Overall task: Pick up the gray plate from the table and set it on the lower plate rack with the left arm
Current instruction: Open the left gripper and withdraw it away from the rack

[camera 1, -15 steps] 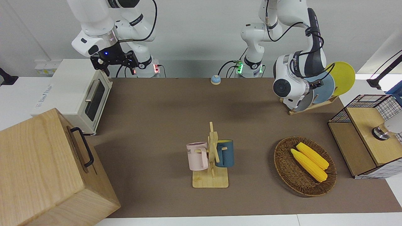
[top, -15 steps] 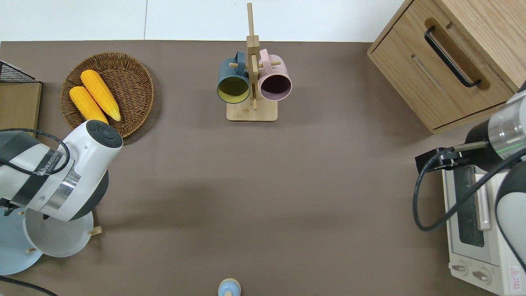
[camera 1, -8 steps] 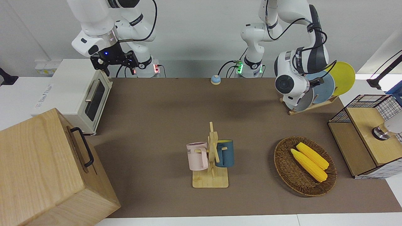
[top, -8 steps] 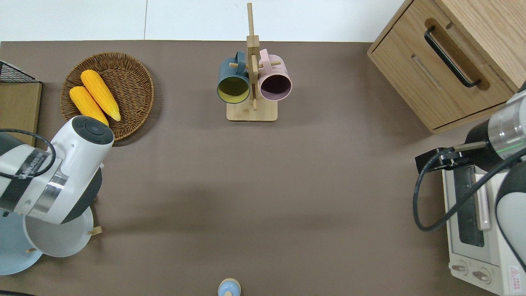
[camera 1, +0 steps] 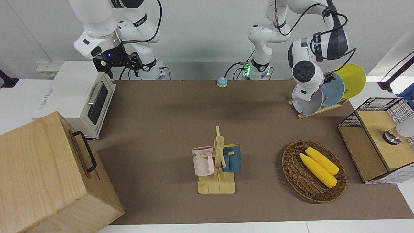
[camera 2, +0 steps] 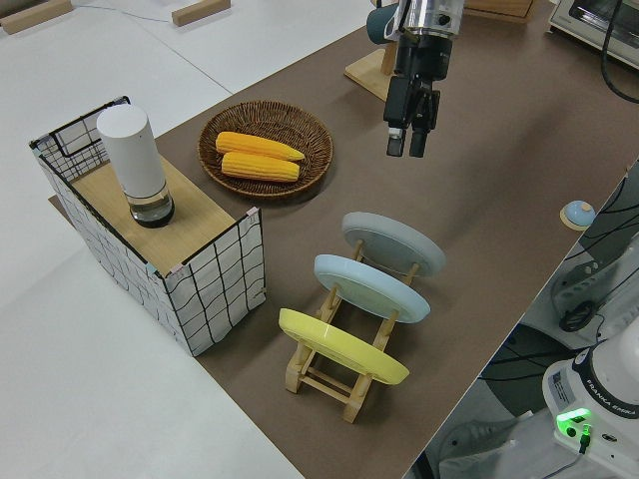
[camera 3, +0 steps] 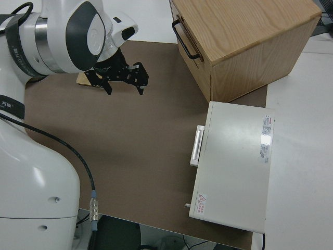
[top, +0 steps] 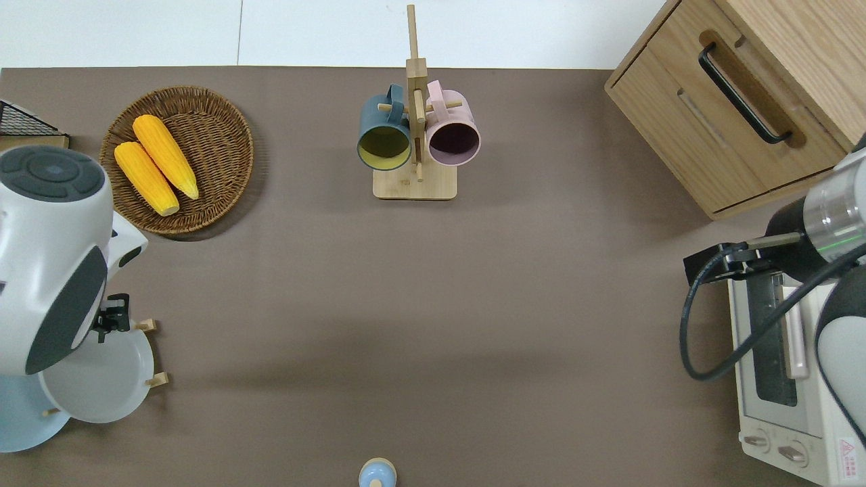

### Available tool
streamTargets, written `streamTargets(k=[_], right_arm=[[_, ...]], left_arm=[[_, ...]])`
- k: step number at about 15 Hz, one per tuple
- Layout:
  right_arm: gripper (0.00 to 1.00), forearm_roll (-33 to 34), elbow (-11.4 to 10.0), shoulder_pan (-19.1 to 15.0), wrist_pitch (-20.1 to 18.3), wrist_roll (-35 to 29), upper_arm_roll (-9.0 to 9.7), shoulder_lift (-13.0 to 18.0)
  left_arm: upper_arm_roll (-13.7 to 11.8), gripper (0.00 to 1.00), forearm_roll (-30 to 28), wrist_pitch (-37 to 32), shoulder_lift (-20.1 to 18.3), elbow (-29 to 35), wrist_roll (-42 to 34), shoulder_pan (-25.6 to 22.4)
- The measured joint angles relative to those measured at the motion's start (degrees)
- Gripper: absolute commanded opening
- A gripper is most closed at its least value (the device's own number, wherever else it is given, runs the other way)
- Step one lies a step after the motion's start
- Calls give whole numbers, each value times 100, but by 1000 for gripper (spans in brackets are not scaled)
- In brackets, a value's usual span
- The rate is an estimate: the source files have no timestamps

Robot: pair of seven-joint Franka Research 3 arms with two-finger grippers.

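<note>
1. At the middle right of the front view, the gray plate [camera 1: 308,101] stands slanted in the lower plate rack [camera 1: 318,110], in the end slot toward the table's middle.
2. A blue plate [camera 1: 333,90] and a yellow plate [camera 1: 352,80] fill the slots beside it.
3. The left gripper [camera 2: 412,122], top centre of the left side view, hangs in the air above the rack, holding nothing; its fingers [camera 2: 396,128] are wide open.
4. The right gripper [camera 3: 122,78], upper left of the right side view, is parked with fingers spread.
5. A basket [camera 1: 292,173] of corn sits lower right in the front view.
</note>
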State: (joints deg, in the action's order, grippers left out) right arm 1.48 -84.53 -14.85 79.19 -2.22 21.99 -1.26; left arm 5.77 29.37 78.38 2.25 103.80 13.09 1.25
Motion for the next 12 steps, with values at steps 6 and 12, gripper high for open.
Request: streamTargets(k=[6, 12], right_arm=[[983, 0, 0, 0, 0, 0, 0, 0], [983, 0, 0, 0, 0, 0, 0, 0]], left_arm=[[-237, 993, -1933, 36, -18, -1065, -14, -56], [-366, 993, -2988, 660, -9, -1407, -316, -83]])
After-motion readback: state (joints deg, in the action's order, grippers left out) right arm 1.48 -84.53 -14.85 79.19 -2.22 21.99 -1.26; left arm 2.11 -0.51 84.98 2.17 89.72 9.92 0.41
